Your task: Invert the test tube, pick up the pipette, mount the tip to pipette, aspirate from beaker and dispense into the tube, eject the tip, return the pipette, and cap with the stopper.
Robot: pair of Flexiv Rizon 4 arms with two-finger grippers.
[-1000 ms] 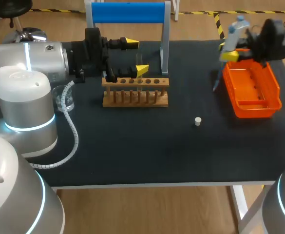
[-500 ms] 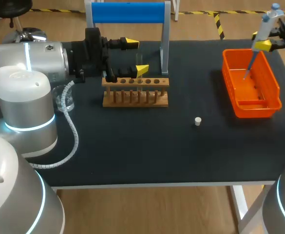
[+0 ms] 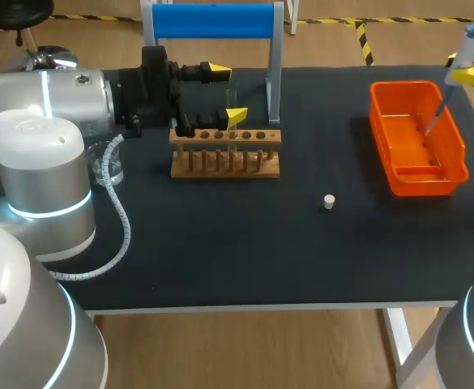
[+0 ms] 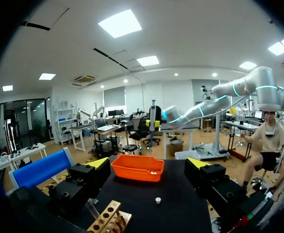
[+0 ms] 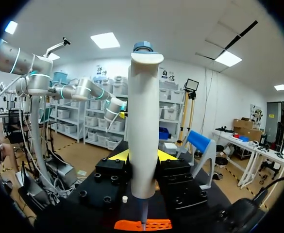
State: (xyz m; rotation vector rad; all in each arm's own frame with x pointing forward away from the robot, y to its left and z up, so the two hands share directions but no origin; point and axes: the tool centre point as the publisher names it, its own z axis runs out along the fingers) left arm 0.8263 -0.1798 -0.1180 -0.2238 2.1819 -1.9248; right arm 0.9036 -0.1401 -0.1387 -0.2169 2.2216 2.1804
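My right gripper (image 3: 466,74) is at the table's far right edge, shut on the white pipette (image 3: 467,47). The pipette hangs nearly upright, its thin lower end over the orange tray (image 3: 407,182). In the right wrist view the pipette (image 5: 144,126) fills the gap between both fingers of that gripper (image 5: 142,156). My left gripper (image 3: 227,95) stands open over the wooden rack (image 3: 224,154), where a clear test tube (image 3: 231,134) stands. The small white stopper (image 3: 329,201) lies on the mat in front of the rack. A glass beaker (image 3: 107,162) sits beside my left arm.
A blue stand (image 3: 212,22) rises behind the rack. In the left wrist view, the orange tray (image 4: 137,167) and the stopper (image 4: 158,199) lie ahead of the open left gripper (image 4: 148,163), with the rack (image 4: 110,221) below it.
My right arm has carried the pipette from the tray's far left corner to the right, across the tray to its right side. The left arm has not moved.
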